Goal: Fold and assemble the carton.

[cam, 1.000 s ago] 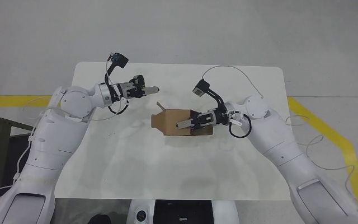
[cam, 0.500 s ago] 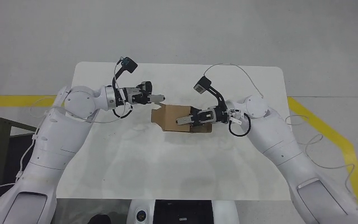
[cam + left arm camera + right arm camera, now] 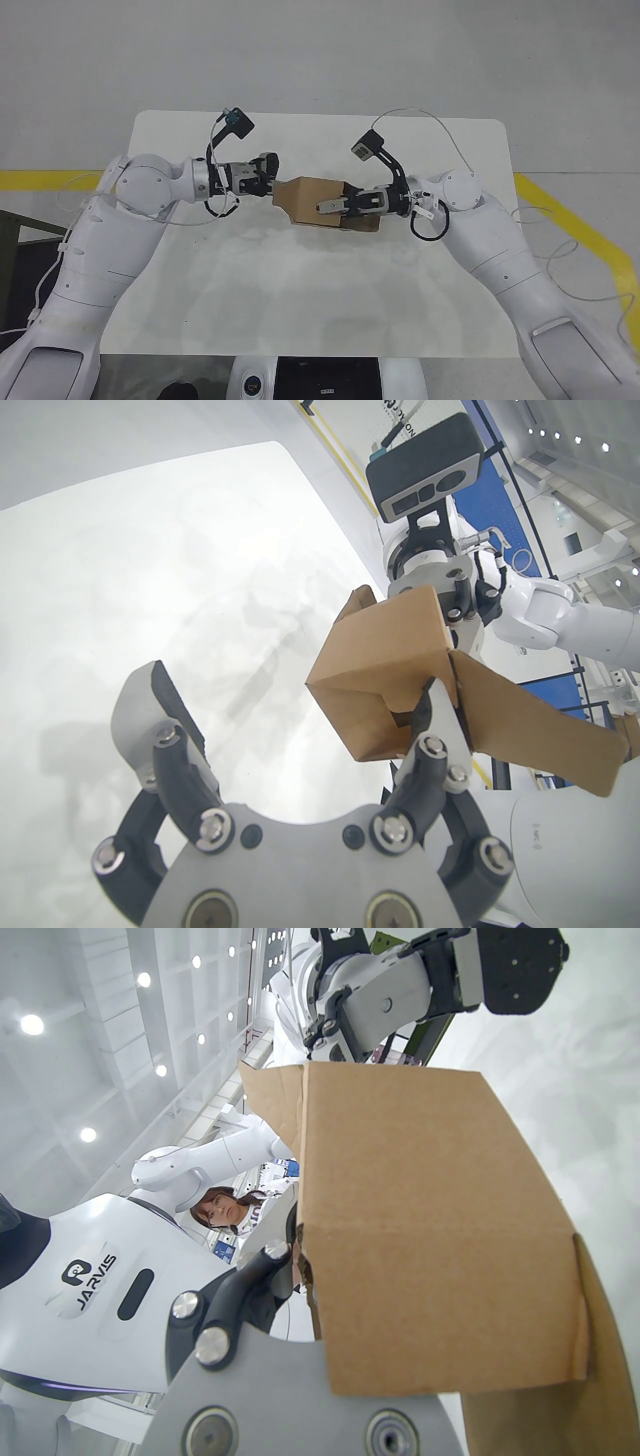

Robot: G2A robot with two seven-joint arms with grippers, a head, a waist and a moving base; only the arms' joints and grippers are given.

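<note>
A: Shifted toward frame centre over the last second: left gripper [image 3: 277, 185], from the upper left of the table [image 3: 300, 300] across to the left end of the carton [image 3: 315, 198]. Carton nudged a little up the frame too, together with the right gripper [image 3: 333, 206].

B: Position of the carton now?

A: Middle of the top view, just above centre. Brown cardboard, lying lengthwise between both grippers. From the left wrist, open end turned toward the camera, with one long flap [image 3: 540, 730] sticking out toward the lower right of that frame. Held well above the tabletop.

B: Left tool?

A: Spread wide. One fingertip [image 3: 432, 700] tucked into the open end beside the flap's hinge, touching cardboard. Other finger well apart from the carton, over bare tabletop.

B: And the right?

A: Clamped on the carton. One silver finger laid along the top panel in the top view. From the right wrist, one finger [image 3: 275, 1228] pressed against the carton's side wall, left of frame centre; partner hidden behind cardboard.

B: Further out?

A: White table with rounded corners under both arms. Yellow floor tape [image 3: 30, 180] at the left and right edges of the top view.
</note>
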